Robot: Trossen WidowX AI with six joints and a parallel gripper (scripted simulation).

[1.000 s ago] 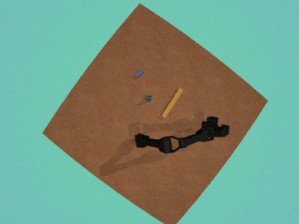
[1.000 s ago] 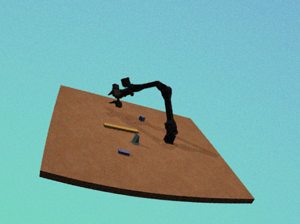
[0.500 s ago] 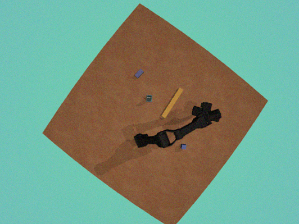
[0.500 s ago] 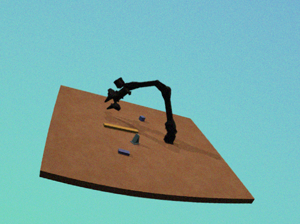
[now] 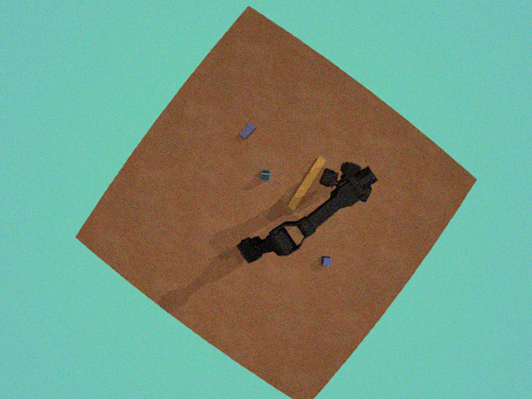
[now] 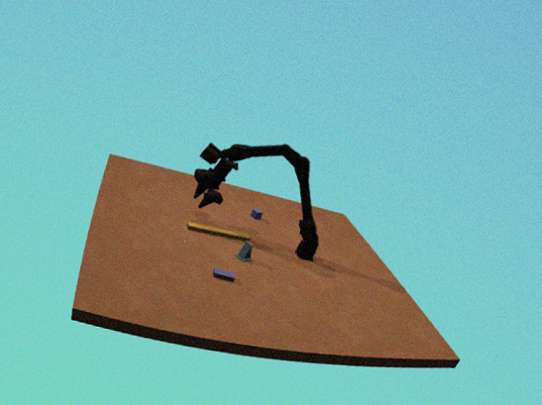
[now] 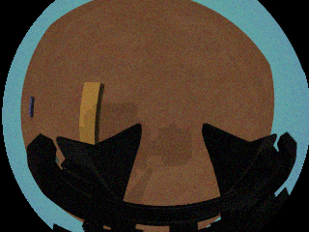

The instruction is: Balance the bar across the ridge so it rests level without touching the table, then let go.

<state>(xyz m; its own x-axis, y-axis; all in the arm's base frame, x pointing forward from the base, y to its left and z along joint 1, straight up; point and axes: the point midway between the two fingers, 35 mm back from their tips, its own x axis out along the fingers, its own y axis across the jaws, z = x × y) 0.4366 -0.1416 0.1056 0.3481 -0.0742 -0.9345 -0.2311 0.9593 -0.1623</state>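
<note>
"Bar (image 5: 306,183) (image 6: 218,231) (image 7: 89,113) in the top view: where exactly?"

"Flat on the brown counter (image 5: 174,180) (image 6: 266,318) (image 7: 169,58), slanted, between the teal ridge (image 5: 265,174) (image 6: 245,251) and the outer part of the black arm (image 5: 326,213) (image 6: 305,189). Clearly apart from the ridge."

"And around it?"

"Beyond the ridge, an oblong blue-violet block (image 5: 247,131) (image 6: 224,274). On the opposite side of the arm, a small blue-violet cube (image 5: 326,261) (image 6: 256,214). Pincer (image 5: 357,182) (image 6: 198,202) (image 7: 172,125) out past the bar, too dark from overhead for any reading of the fingers."

"On to the exterior view?"

"Arm arched high, pincer up in the air and tilted downward, well above the counter. Beneath, the yellow bar lying low, one end towards the upright ridge. Nothing across the ridge, so no balancing done. Oblong block on the near side, cube on the far side."

"Now the wrist view. Holding anything?"

"No. Fingers well parted, though short of fully open, with only counter and shadow visible between the tips. Bar off to the left of the picture, its lower end hidden behind a finger. Farther left, a thin blue-violet sliver; too little showing to tell which piece."
</note>
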